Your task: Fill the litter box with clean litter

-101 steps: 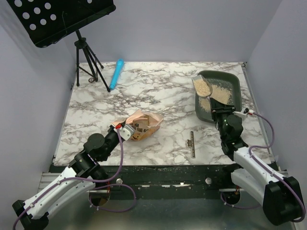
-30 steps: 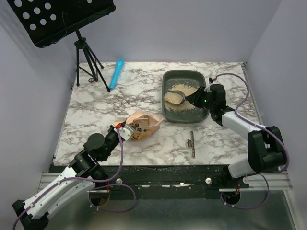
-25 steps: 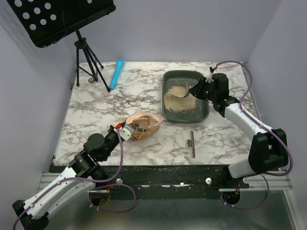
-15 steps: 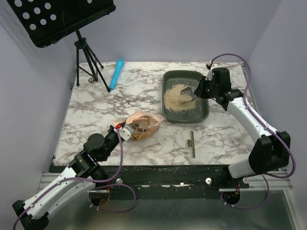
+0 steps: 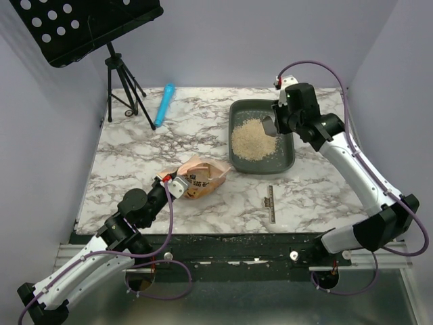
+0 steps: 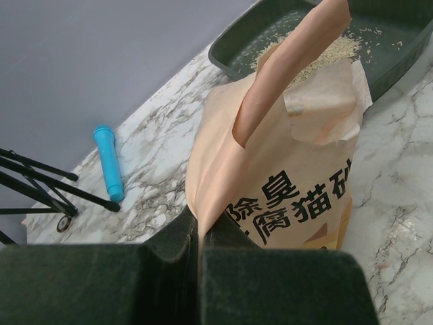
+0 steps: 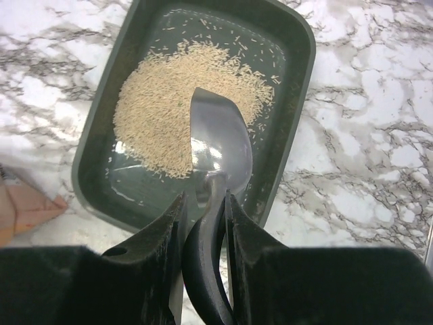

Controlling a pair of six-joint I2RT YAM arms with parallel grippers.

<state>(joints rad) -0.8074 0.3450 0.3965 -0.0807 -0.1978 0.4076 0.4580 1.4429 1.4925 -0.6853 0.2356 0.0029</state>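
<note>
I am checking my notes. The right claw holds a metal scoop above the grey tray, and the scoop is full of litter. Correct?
Not quite: the scoop is empty, as the right wrist view shows; the litter lies in the tray. The right claw does hold the scoop above the grey tray.

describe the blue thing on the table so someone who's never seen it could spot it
Find the black music stand at the far left of the marble table. Just right of its tripod legs lies a slim blue tube, flat on the marble. It is the only bright blue thing; the bag is orange, the litter box dark green.
</note>
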